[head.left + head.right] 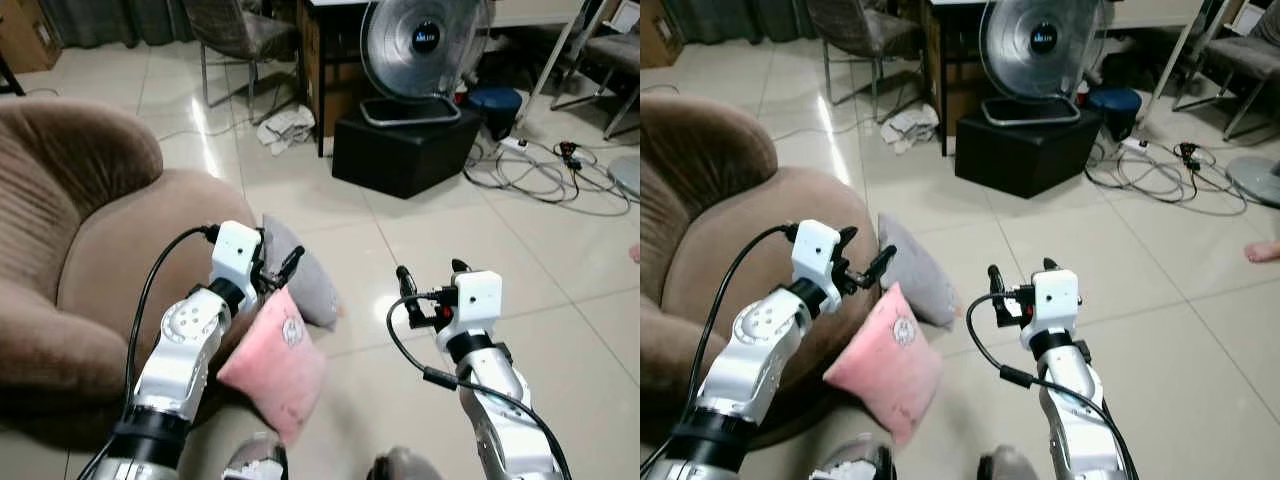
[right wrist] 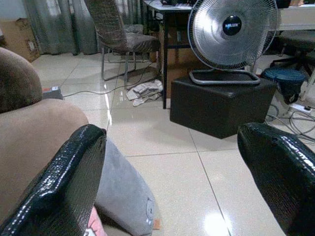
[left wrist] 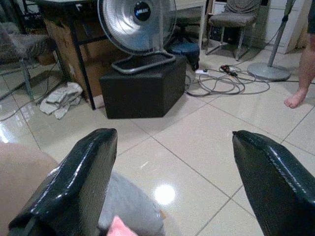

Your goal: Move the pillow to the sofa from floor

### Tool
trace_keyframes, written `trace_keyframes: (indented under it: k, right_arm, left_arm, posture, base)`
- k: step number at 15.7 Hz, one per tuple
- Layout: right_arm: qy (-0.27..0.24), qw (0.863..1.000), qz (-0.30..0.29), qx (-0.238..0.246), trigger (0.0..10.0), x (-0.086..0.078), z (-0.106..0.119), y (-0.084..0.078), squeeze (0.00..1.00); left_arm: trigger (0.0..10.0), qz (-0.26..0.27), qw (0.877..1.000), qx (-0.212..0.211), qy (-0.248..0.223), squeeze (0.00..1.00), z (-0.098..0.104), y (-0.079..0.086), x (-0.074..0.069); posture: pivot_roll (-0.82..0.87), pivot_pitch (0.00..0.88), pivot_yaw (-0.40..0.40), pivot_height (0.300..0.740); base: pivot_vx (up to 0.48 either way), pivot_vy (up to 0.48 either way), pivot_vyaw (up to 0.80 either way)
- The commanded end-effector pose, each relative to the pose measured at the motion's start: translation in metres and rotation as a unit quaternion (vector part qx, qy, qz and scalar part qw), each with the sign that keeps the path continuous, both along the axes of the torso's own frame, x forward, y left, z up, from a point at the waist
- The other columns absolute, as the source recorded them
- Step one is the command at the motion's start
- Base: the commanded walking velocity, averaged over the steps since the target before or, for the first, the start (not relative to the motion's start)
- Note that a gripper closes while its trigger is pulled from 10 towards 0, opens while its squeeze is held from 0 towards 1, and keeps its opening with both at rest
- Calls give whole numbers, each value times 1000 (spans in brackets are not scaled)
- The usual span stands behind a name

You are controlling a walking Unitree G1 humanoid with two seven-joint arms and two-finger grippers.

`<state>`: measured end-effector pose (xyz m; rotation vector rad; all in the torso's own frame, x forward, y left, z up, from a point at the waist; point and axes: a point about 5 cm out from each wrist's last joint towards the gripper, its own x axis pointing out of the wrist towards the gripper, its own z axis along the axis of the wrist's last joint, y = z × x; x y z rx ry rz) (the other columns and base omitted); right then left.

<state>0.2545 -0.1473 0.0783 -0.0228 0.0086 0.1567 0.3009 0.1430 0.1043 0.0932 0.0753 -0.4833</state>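
A pink pillow (image 1: 275, 365) stands on edge on the tiled floor, leaning against the front of the brown sofa (image 1: 100, 250). A grey pillow (image 1: 305, 275) lies just behind it, also against the sofa. My left gripper (image 1: 275, 265) hovers open over the top corner of the pink pillow, beside the grey one, with nothing between its fingers (image 3: 74, 187). My right gripper (image 1: 430, 275) is open above bare tiles to the right of both pillows. The right wrist view has the grey pillow (image 2: 123, 196) and the sofa seat (image 2: 39, 132) past its left finger (image 2: 59, 187).
A fan (image 1: 425, 45) stands on a black box (image 1: 405, 145) ahead, beside a desk and a chair (image 1: 235, 35). A crumpled cloth (image 1: 285, 128) and tangled cables (image 1: 545, 170) lie on the floor. A person's bare foot (image 3: 298, 98) is at the right.
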Motion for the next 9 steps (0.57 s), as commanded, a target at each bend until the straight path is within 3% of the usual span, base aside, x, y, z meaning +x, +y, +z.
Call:
trace_keyframes:
  k: [1, 2, 3, 8, 9]
  right_arm:
    - [-2, 1000, -8, -2, 10000, 0, 1, -4, 733]
    - [-3, 1000, -10, 1, 10000, 0, 1, -5, 733]
    - [-3, 1000, -14, 10, 10000, -1, 1, -6, 1000]
    - [1, 1000, -20, 7, 10000, -5, -1, -9, 1000]
    - [15, 999, -25, -18, 10000, -5, -6, -10, 1000]
  left_arm:
    - [10000, -8, 1000, -10, 17, 1000, -4, 0, -3]
    - [10000, -8, 1000, -11, 19, 1000, -4, 0, -3]
    - [10000, -13, 999, -19, 24, 1000, -5, 0, -4]
    - [10000, -22, 1000, -2, 17, 1000, -5, -1, -6]
    - [10000, -14, 1000, 6, 6, 843, -4, 0, -6]
  posture:
    - [51, 86, 4, 635]
    - [51, 86, 4, 630]
    - [51, 86, 4, 621]
    - [48, 92, 7, 621]
    - [50, 94, 6, 621]
  base:
    - [0, 0, 0]
    - [0, 0, 0]
    - [0, 0, 0]
    - [0, 0, 0]
    - [0, 0, 0]
